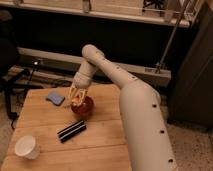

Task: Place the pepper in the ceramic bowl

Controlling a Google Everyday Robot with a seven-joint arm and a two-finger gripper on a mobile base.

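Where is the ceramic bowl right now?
In the camera view, the ceramic bowl sits on the wooden table right under the claw, with the blue object beside it and the black bar nearer the camera.

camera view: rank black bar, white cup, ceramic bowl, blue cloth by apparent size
1. black bar, longest
2. white cup and ceramic bowl: alike; the cup is nearer
3. blue cloth
The gripper hangs just above the ceramic bowl.

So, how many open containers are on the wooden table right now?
2. The glossy reddish-brown ceramic bowl sits centrally on the wooden table, under the gripper; the white cup stands at its near-left corner. None appears hidden.
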